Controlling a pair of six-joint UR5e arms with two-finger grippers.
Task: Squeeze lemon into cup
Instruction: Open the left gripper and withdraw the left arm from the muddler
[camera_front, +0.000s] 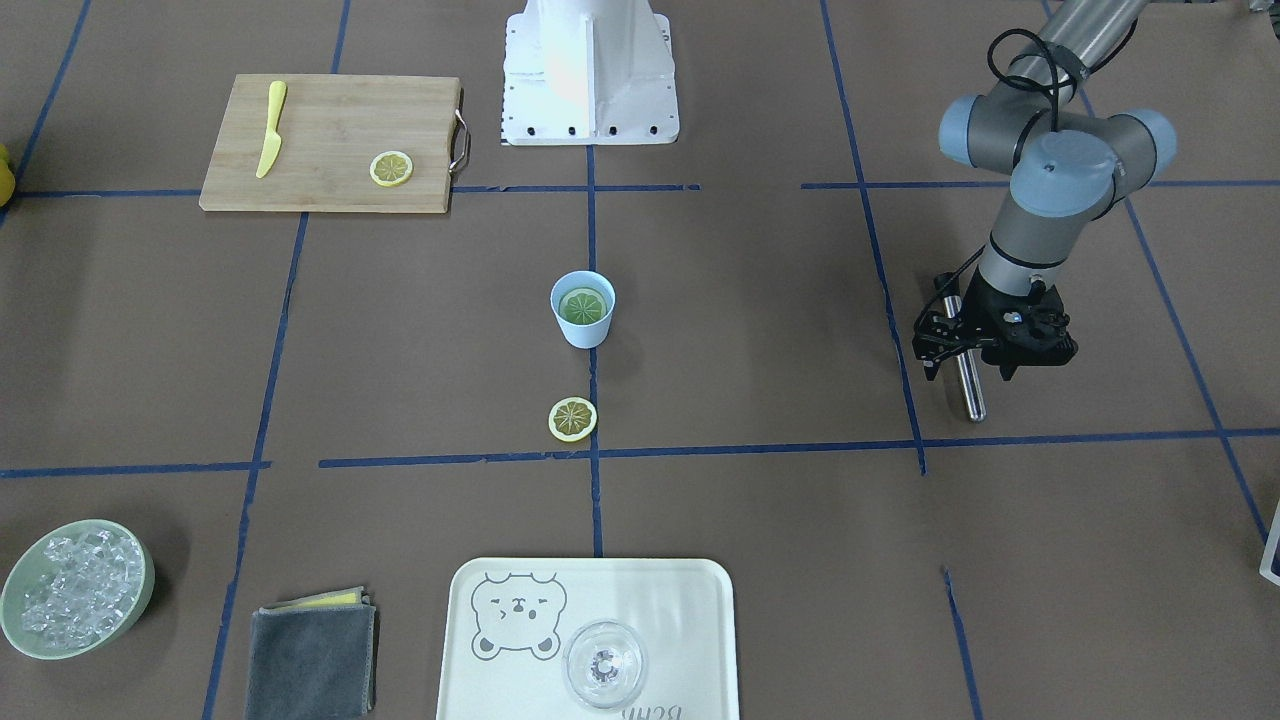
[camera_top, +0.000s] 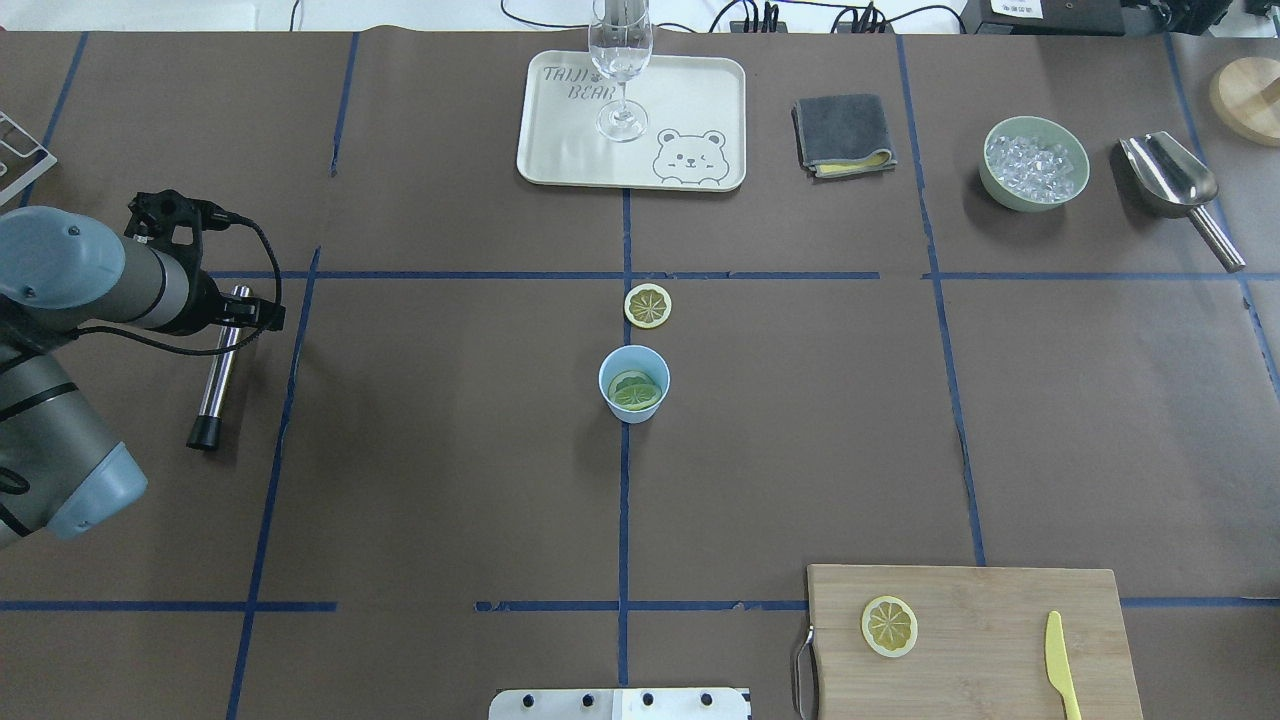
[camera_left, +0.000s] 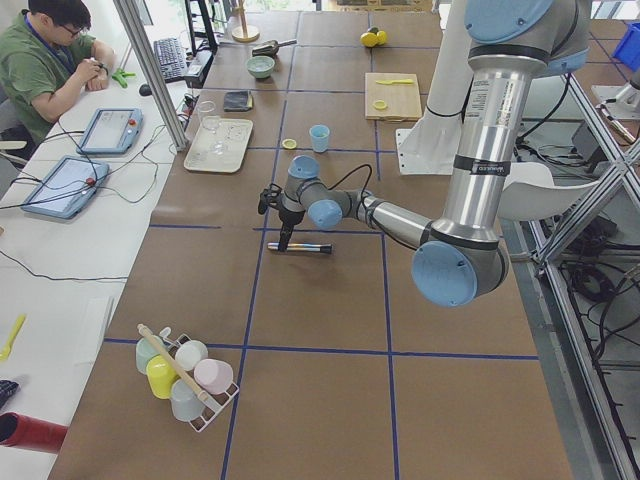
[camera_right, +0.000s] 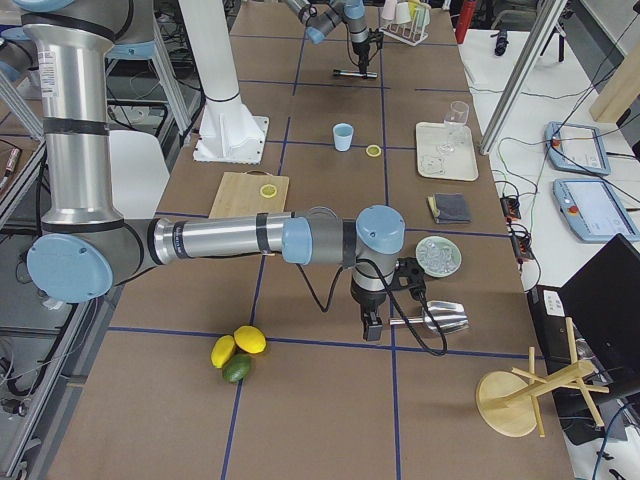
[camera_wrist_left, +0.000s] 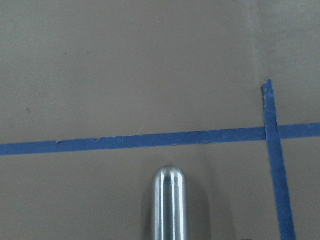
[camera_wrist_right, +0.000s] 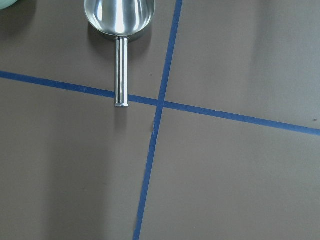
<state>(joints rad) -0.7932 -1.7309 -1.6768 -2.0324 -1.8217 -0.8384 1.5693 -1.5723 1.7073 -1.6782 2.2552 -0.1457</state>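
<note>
The light-blue cup (camera_front: 582, 312) stands at the table's middle with a lemon slice (camera_front: 582, 304) lying inside it; it also shows in the overhead view (camera_top: 634, 384). A second slice (camera_front: 572, 419) lies flat on the table beside the cup. A third slice (camera_front: 391, 168) lies on the cutting board (camera_front: 340, 120). My left gripper (camera_front: 970, 366) hangs open over a metal rod (camera_front: 968, 385) that lies on the table, far from the cup. My right gripper (camera_right: 368, 326) shows only in the exterior right view, beside a metal scoop (camera_right: 440, 318); it is open.
A yellow knife (camera_front: 270, 128) lies on the board. A tray (camera_front: 680, 610) holds a clear glass (camera_front: 603, 665). An ice bowl (camera_front: 75, 588) and a grey cloth (camera_front: 312, 650) are near it. Whole lemons and a lime (camera_right: 235, 355) lie on the table's end on my right.
</note>
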